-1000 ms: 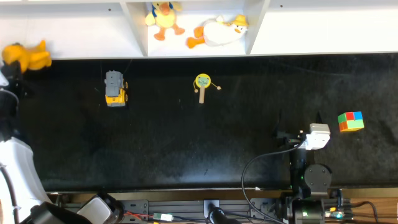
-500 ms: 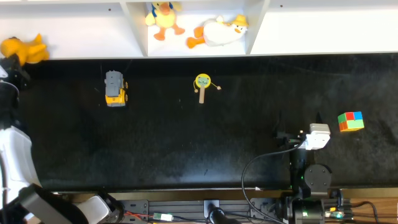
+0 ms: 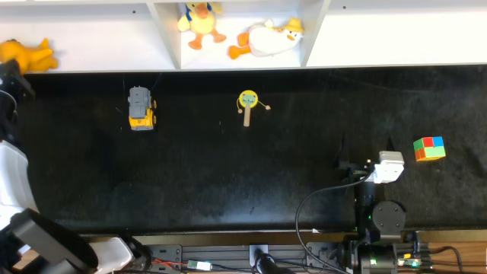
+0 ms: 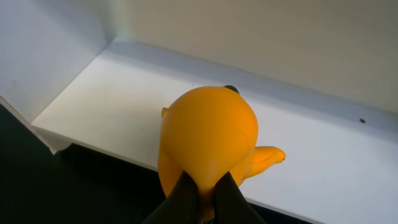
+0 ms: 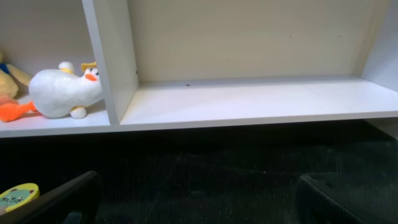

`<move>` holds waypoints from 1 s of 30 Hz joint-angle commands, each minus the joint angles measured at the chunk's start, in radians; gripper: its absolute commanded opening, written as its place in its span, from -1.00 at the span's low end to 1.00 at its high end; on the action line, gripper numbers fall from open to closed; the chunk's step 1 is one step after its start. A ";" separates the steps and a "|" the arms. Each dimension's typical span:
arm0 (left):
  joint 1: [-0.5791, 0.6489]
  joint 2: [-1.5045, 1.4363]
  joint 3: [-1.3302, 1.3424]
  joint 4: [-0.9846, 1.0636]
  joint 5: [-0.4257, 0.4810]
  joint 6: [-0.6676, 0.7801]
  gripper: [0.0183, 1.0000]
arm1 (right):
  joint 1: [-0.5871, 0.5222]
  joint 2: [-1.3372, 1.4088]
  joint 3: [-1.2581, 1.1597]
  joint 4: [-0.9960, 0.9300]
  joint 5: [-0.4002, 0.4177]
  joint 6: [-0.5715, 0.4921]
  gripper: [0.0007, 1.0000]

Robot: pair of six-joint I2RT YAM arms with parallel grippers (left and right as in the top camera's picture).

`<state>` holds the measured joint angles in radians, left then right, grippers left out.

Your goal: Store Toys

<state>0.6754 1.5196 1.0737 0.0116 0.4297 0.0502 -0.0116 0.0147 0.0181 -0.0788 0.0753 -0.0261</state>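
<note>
An orange plush toy [image 4: 208, 134] hangs over the front edge of the white shelf's left compartment [image 4: 112, 106], with my left gripper [image 4: 202, 198] shut on its underside. In the top view the toy [image 3: 27, 55] is at the far left, with the left gripper [image 3: 11, 78] just below it. My right gripper [image 5: 199, 208] is open and empty, well above the black mat and facing the shelf's right compartment [image 5: 249, 99]. Out on the mat lie a yellow-grey truck [image 3: 140, 107], a green rattle [image 3: 248, 102] and a coloured cube [image 3: 428, 148].
A yellow duck [image 3: 200, 19] and a white duck [image 3: 268, 38] lie in the shelf's middle compartment. White dividers [image 5: 109, 56] separate the compartments. The right arm [image 3: 377, 205] is folded near the mat's front edge, left of the cube.
My left gripper has carried the orange plush toy farther back and slightly left, onto the front of the left compartment. The right arm has stayed still.
</note>
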 commanded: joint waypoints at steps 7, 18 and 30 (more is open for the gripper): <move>-0.024 0.047 0.074 -0.014 0.013 0.002 -0.96 | -0.001 -0.011 -0.013 0.005 -0.005 0.005 0.99; -0.075 0.062 0.087 -0.019 -0.056 0.002 -0.94 | -0.001 -0.011 -0.013 0.005 -0.005 0.005 0.99; -0.095 0.069 0.096 -0.043 -0.129 0.031 -0.92 | -0.001 -0.011 -0.013 0.005 -0.005 0.005 0.99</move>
<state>0.5964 1.5742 1.1294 -0.0341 0.3202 0.0589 -0.0116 0.0147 0.0181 -0.0788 0.0750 -0.0261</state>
